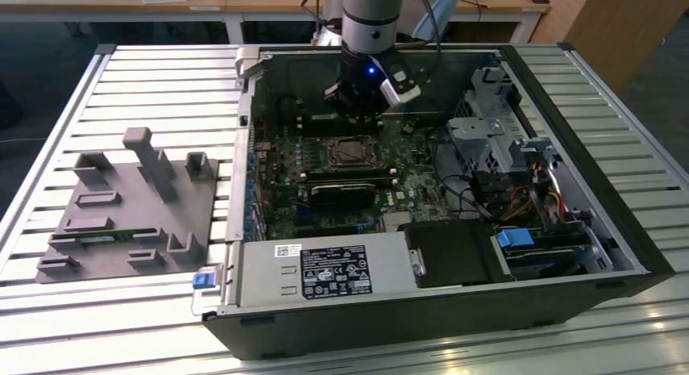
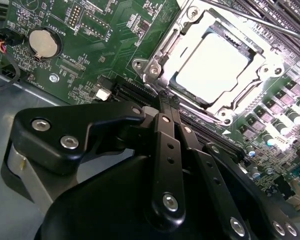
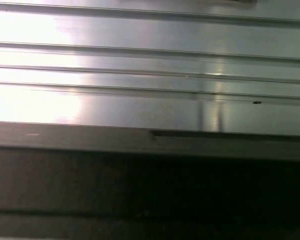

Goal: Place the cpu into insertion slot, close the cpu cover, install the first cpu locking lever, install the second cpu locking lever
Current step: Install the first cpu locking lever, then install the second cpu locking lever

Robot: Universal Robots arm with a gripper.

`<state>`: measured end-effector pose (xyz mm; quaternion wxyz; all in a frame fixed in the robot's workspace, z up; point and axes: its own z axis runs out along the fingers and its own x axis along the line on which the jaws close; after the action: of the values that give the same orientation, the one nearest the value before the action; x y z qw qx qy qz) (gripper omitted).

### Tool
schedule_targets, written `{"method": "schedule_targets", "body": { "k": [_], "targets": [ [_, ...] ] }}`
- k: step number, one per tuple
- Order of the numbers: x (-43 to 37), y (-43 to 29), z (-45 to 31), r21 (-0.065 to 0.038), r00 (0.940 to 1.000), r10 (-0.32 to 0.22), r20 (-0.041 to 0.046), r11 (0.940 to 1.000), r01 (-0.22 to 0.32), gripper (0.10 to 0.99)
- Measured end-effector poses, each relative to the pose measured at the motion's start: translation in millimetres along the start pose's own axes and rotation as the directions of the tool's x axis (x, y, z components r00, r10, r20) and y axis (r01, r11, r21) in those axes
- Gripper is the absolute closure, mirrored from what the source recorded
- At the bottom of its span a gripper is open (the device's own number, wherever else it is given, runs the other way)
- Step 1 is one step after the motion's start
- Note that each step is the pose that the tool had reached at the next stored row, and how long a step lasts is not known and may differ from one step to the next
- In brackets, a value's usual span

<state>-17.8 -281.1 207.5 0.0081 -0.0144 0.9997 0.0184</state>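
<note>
In the second wrist view the cpu (image 2: 215, 67) lies flat in the insertion slot, its silver top glaring bright. The cpu cover (image 2: 185, 40), a silvery frame, lies down around it. A thin metal lever rod (image 2: 240, 17) runs along one side of the socket; whether it is latched I cannot tell. My gripper (image 2: 168, 98) has its two black fingers pressed together with nothing between them, tips close to the socket's corner. In the exterior view the gripper (image 1: 359, 109) hangs just behind the insertion slot (image 1: 350, 152) inside the open computer case.
The case (image 1: 603, 254) lies open on a slatted aluminium table (image 1: 161, 77). Memory slots (image 1: 344, 177), a silver power supply (image 1: 323, 272) and drive cages with cables (image 1: 506, 149) surround the socket. A grey fixture block (image 1: 129, 206) stands on the exterior view's left. A coin battery (image 2: 42, 42) sits on the board.
</note>
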Motion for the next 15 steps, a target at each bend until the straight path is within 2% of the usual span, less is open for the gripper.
{"method": "schedule_targets", "body": {
  "k": [15],
  "targets": [
    [0.1, -2.9, -1.0, 0.000, 1.0000, 0.000, -0.0006, 1.0000, 0.000, 0.980]
  ]
}}
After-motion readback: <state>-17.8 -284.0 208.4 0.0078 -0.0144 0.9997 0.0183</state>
